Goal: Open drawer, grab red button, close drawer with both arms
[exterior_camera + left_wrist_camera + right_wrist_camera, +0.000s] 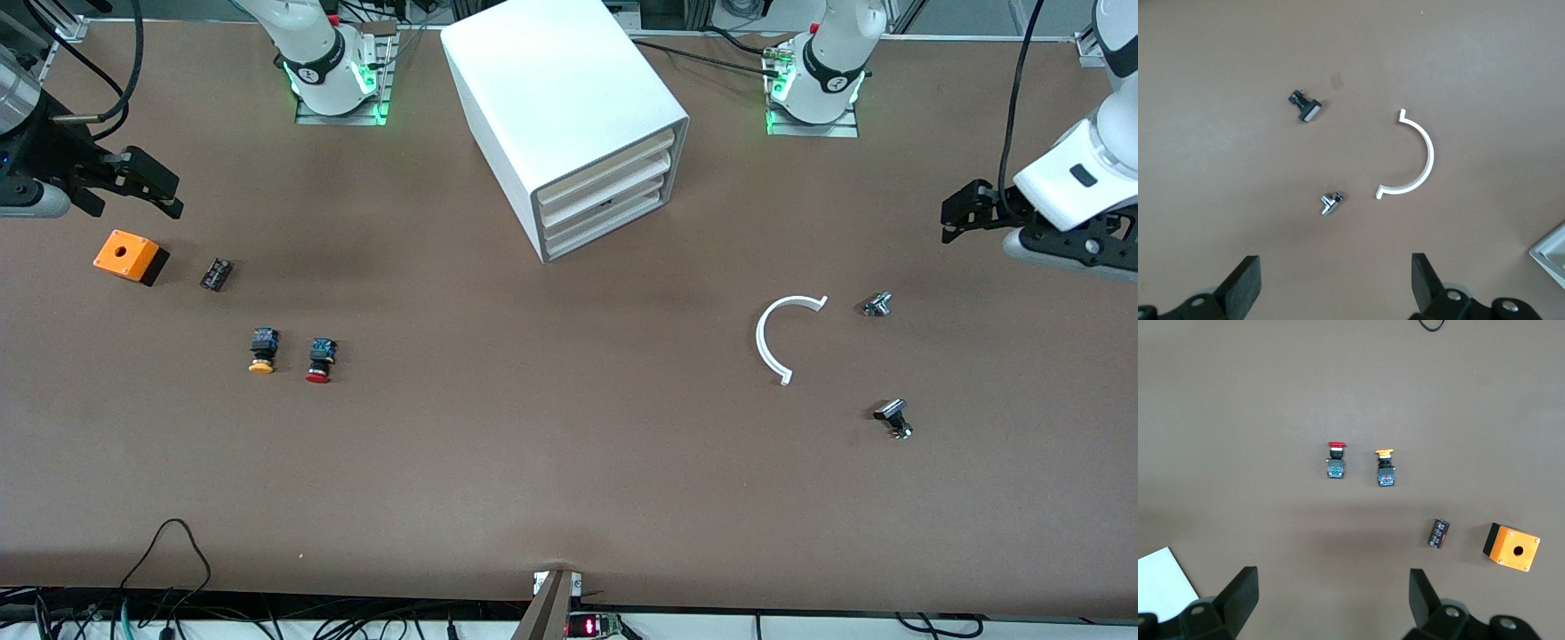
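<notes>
The white cabinet (569,116) stands at the upper centre of the front view, between the two arm bases, with all three stacked drawers (605,191) pushed in; nothing of their contents can be seen. The red-capped button (320,360) lies on its side on the bare table (551,462) at centre left of that frame, just beside the orange-capped button (262,350). Above them, toward the frame's left edge, sit a small dark cylinder (216,274) and the orange box with a hole (130,256). At centre right lie a white curved clip (781,336) and two small metal parts (877,305) (894,418). The right gripper (133,182) hangs at upper left over the orange box, fingers spread and empty. The left gripper (965,212) hangs at the right edge, fingers likewise spread and empty.
</notes>
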Robot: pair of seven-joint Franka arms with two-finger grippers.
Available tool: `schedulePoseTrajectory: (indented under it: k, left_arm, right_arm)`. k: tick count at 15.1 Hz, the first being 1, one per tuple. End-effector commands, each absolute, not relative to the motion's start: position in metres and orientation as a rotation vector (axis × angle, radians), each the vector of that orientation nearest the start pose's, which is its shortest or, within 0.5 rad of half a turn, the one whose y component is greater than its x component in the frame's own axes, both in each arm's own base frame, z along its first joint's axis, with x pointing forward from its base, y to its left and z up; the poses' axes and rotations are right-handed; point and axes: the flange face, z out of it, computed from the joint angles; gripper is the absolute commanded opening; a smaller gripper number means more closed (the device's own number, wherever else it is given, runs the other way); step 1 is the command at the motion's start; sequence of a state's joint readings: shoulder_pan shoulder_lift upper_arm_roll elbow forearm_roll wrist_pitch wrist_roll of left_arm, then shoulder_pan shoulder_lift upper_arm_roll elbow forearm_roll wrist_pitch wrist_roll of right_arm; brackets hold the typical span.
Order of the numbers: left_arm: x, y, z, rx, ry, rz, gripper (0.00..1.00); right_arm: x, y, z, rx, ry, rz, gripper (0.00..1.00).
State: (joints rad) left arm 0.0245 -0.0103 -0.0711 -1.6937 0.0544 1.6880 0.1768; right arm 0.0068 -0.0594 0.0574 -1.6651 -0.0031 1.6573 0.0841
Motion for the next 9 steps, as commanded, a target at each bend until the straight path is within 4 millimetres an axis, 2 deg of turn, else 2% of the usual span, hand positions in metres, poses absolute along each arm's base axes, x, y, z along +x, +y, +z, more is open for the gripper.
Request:
schedulePoseTrajectory:
  k: [1, 2, 4, 5, 8, 9]
  left_arm:
    - [0.536, -0.027, 0.574, -3.079, 0.315, -0.108, 1.00]
    - [0.537, -0.029, 0.575, -3.081, 0.287, -0.109, 1.00]
    - [0.540, -0.022, 0.571, -3.096, 0.187, -0.094, 1.00]
    - [0.545, -0.023, 0.576, -3.095, 0.189, -0.111, 1.00]
    - [0.563, -0.021, 0.579, -3.113, 0.170, -0.007, 1.00]
    - [0.564, -0.023, 0.580, -3.115, 0.174, -0.004, 1.00]
  right_arm:
    - [0.541, 0.036, 0.627, -3.148, 0.026, -0.095, 1.00]
    - [0.541, 0.036, 0.627, -3.148, 0.031, -0.095, 1.00]
    - [0.541, 0.037, 0.627, -3.146, 0.033, -0.095, 1.00]
    - [0.540, 0.037, 0.628, -3.146, 0.033, -0.097, 1.00]
    - [0.541, 0.038, 0.627, -3.146, 0.033, -0.095, 1.00]
    - [0.541, 0.038, 0.627, -3.146, 0.036, -0.093, 1.00]
